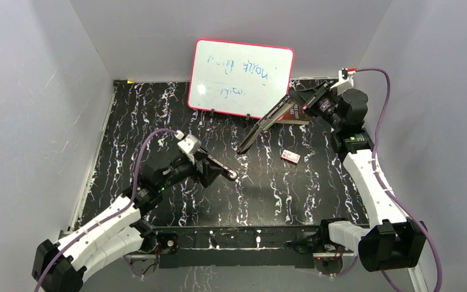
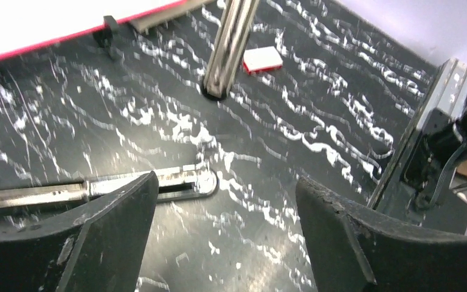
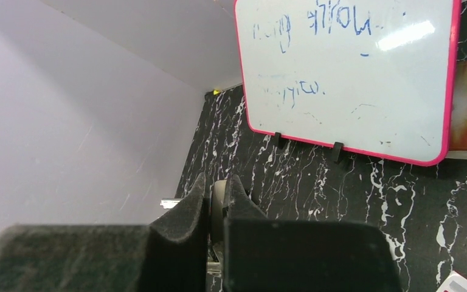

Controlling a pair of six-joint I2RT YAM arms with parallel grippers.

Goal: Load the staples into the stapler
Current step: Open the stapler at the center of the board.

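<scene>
Now, stapler (image 1: 267,123): one half slants up from the table (image 1: 176,109); the other lies flat beside the left fingers.
Right fingers (image 3: 185,216): clamped on the raised end.
Left fingers (image 2: 112,234): wide, holding nothing.
White box (image 1: 290,156): just right of the slanting half's tip.

Left arm (image 1: 106,222) reaching low toward the table's middle, left gripper (image 2: 225,185) spread wide, right arm (image 1: 368,176) extended far back, right gripper (image 3: 216,187) pinched tightly together.
</scene>
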